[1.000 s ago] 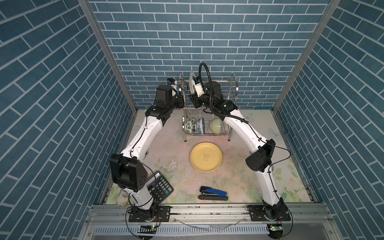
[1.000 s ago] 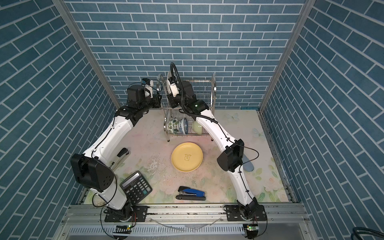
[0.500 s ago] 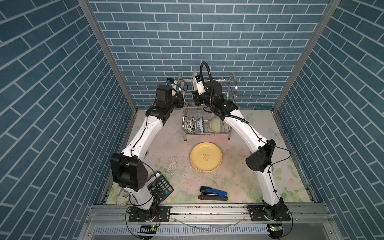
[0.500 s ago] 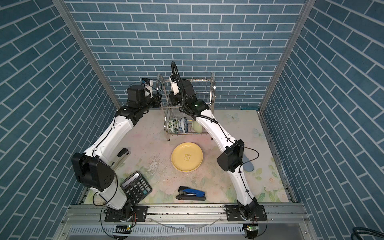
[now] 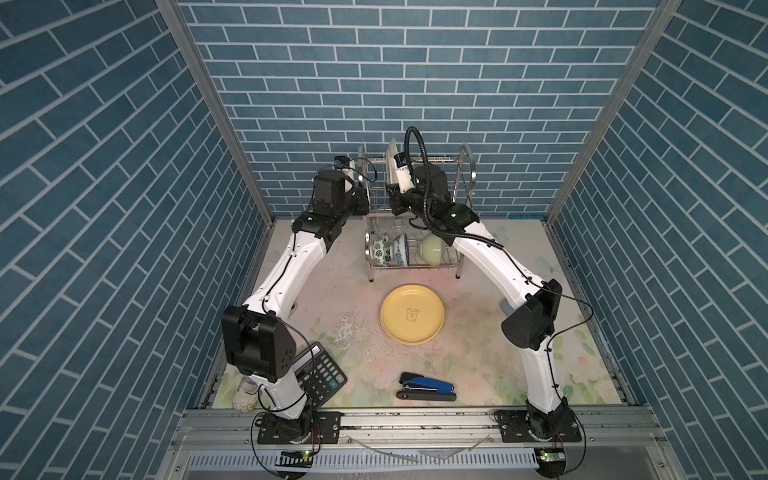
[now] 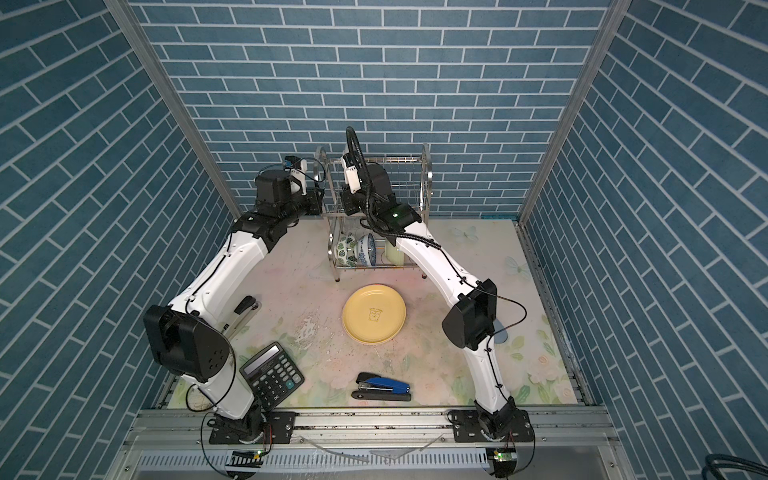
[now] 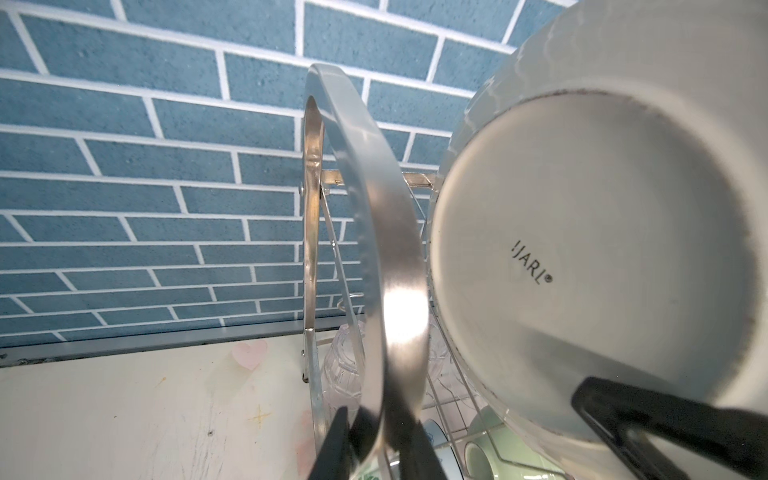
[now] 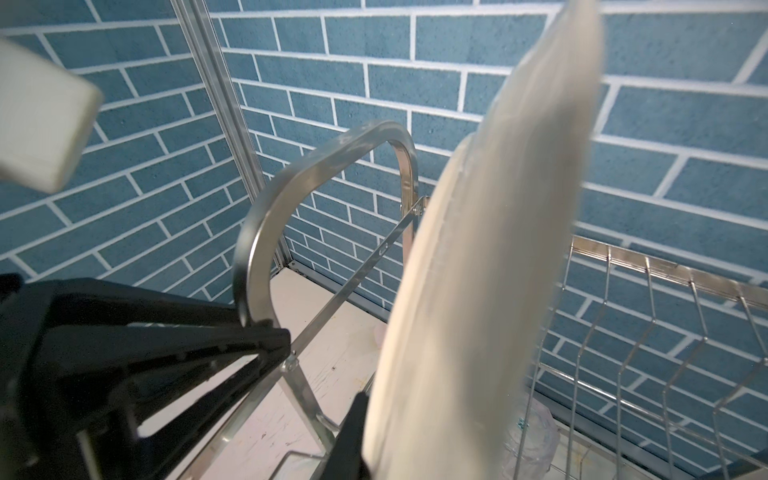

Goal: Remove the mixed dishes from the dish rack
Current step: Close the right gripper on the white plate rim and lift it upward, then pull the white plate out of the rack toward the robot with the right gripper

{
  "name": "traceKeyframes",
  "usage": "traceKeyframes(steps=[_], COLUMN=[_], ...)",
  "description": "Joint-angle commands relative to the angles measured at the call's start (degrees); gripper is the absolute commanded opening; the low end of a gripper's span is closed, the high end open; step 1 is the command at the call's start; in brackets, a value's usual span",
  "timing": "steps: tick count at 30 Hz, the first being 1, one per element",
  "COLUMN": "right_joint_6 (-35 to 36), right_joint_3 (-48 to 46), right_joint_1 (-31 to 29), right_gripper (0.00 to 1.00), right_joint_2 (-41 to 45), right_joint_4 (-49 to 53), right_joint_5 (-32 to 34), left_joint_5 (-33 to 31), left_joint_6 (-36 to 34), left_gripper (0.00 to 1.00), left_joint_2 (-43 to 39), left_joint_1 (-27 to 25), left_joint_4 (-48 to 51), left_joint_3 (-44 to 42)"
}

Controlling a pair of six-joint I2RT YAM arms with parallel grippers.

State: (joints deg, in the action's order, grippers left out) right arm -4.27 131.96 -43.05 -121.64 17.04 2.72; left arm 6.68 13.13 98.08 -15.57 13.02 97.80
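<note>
The dish rack (image 5: 465, 166) stands at the back of the table. My left gripper (image 7: 376, 436) is shut on the rack's left arched frame (image 7: 374, 232). A cream plate (image 5: 390, 160) stands on edge in the top tier, and my right gripper (image 5: 395, 195) is shut on its lower rim. One black finger (image 8: 353, 436) presses the plate (image 8: 498, 249); the other finger is hidden behind it. On the lower tier lie a green-leaf bowl (image 5: 380, 249), a blue-patterned bowl (image 5: 401, 249) and a pale green bowl (image 5: 432, 249). Clear tumblers (image 7: 340, 365) show behind the frame.
A yellow plate (image 5: 412, 313) lies flat on the table in front of the rack. A black calculator (image 5: 322, 374) sits near the left arm's base. A blue stapler (image 5: 426, 386) lies near the front edge. Brick walls close in on three sides.
My right gripper's jaws have closed on the cream plate's rim. My left gripper has kept its hold on the rack's frame without moving.
</note>
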Motion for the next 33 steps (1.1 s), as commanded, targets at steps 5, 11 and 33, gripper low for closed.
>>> traceKeyframes(steps=[5, 11, 33], right_joint_6=[-0.3, 0.8, 8.4], right_joint_3=[-3.3, -3.8, -14.4], right_joint_1=[-0.8, -0.9, -3.3], right_gripper=[0.0, 0.0, 0.0], right_joint_2=[6.9, 8.0, 21.5], right_joint_4=[-5.9, -7.2, -12.0], right_joint_5=[-6.7, -6.6, -2.5], left_joint_5=[0.9, 0.9, 0.3], left_joint_6=[3.3, 3.3, 3.4], left_gripper=[0.21, 0.21, 0.23], left_joint_2=[0.6, 0.4, -0.1], left_joint_1=[0.3, 0.3, 0.3], left_joint_4=[0.3, 0.6, 1.9], left_joint_3=[0.9, 0.9, 1.6])
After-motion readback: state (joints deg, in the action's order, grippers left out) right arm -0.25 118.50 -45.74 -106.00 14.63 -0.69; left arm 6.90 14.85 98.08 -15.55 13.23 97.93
